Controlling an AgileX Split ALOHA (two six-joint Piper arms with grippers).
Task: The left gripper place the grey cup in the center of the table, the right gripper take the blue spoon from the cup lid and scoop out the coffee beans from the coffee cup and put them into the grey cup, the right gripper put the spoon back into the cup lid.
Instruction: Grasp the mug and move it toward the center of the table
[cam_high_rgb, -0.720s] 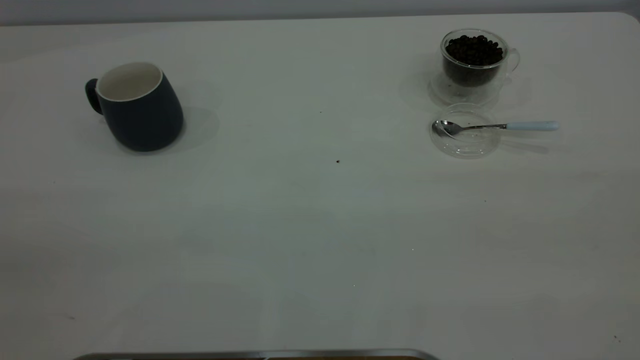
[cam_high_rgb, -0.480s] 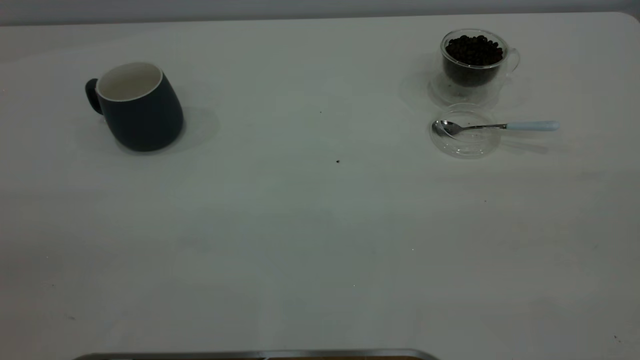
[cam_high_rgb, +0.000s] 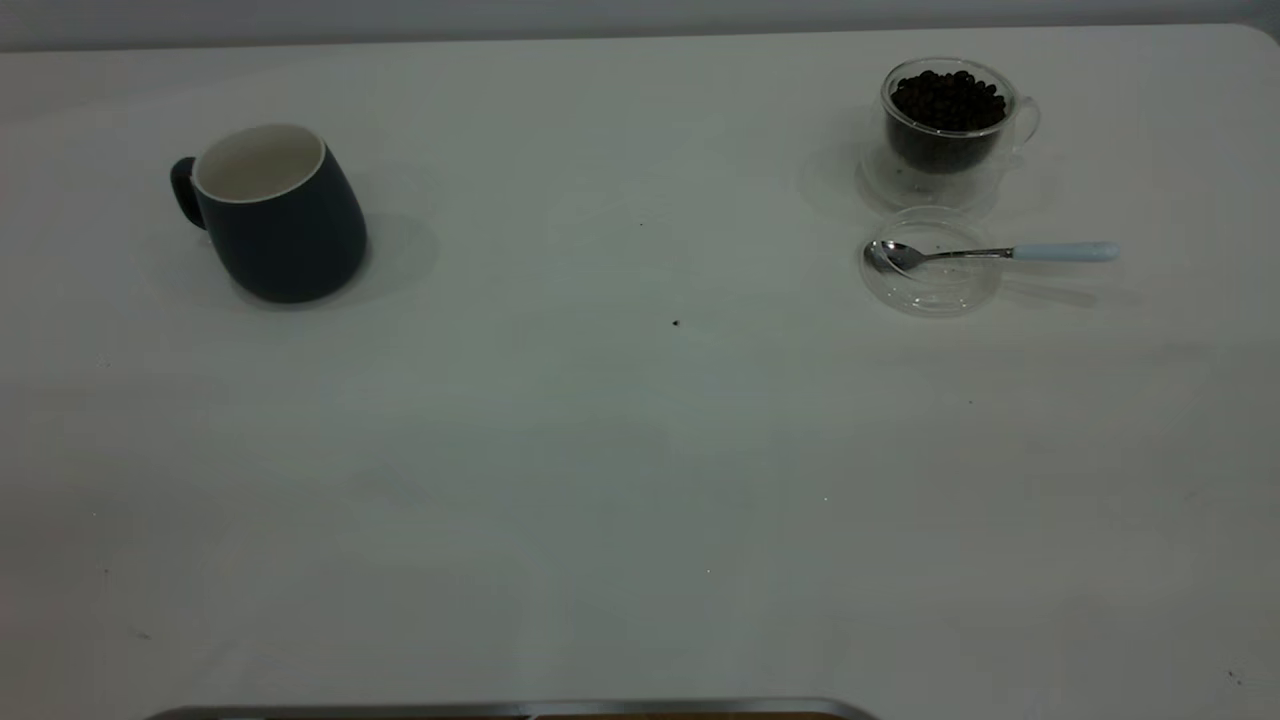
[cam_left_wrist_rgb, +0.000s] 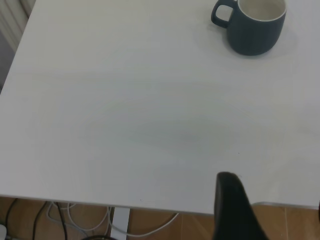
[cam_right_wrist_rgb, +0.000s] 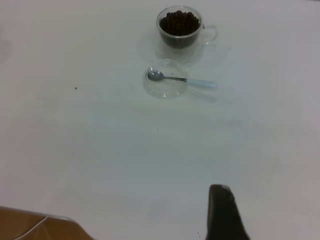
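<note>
The grey cup stands upright and empty at the table's back left, its handle pointing left. At the back right a glass coffee cup is full of coffee beans. In front of it the clear cup lid holds the bowl of the blue spoon, whose handle sticks out to the right. Neither arm appears in the exterior view. My left gripper hangs open over the near table edge, far from the grey cup. My right gripper is open, well short of the lid.
A stray dark speck lies near the middle of the white table. A metal strip runs along the front edge. Cables hang below the table's near edge in the left wrist view.
</note>
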